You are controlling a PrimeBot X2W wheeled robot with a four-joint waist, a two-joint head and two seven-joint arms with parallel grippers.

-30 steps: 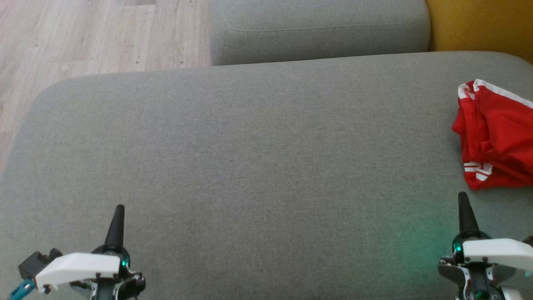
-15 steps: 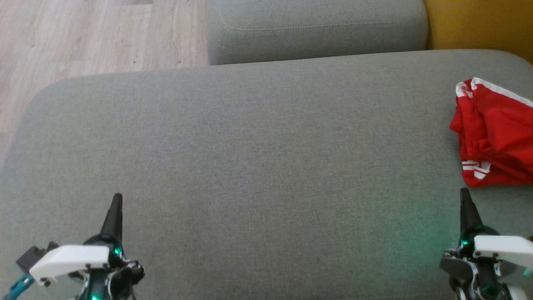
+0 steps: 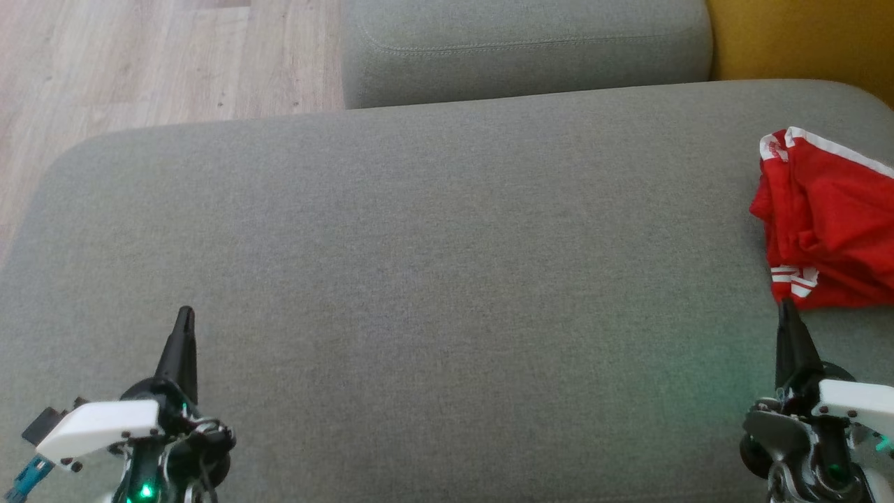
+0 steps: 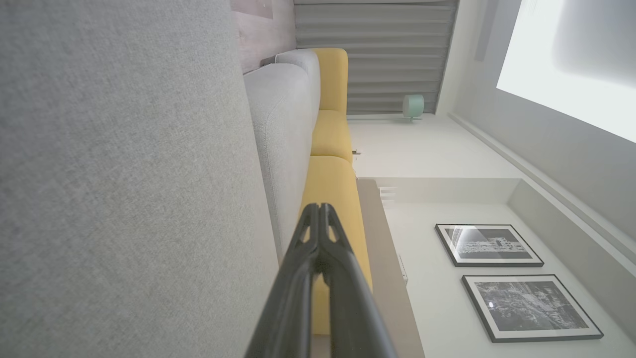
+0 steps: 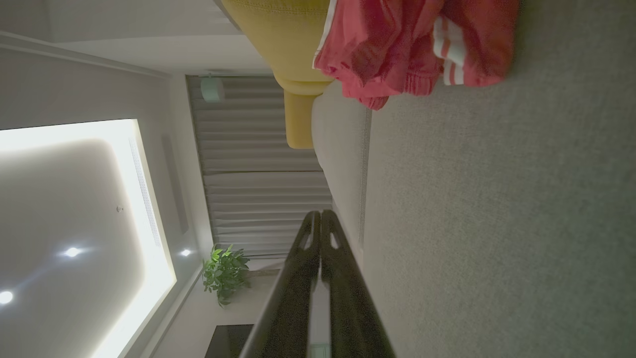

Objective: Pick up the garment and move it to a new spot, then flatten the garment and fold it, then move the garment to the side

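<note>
The grey seat cushion [image 3: 447, 230] spread wide before me, open fabric from its rounded far-left corner across to the red garment, and that left plenty of room between my two arms. Past its far edge sat a second grey cushion [image 3: 524, 49]. Wooden floor [image 3: 140, 63] lay off the far-left corner and a yellow cushion [image 3: 803, 42] off the far-right corner. The red garment [image 3: 831, 223], striped in white, lay crumpled at the right edge, partly cut off by the head view. My right pincer [image 3: 786, 311] was pressed together with nothing in it. Its tip pointed at the garment's near hem, just beside it, though I couldn't tell whether it touched. My left pincer [image 3: 184, 316] was likewise closed and empty over the near-left part of the cushion, well apart from the garment. Both pointed toward the far edge, running low along the fabric.
</note>
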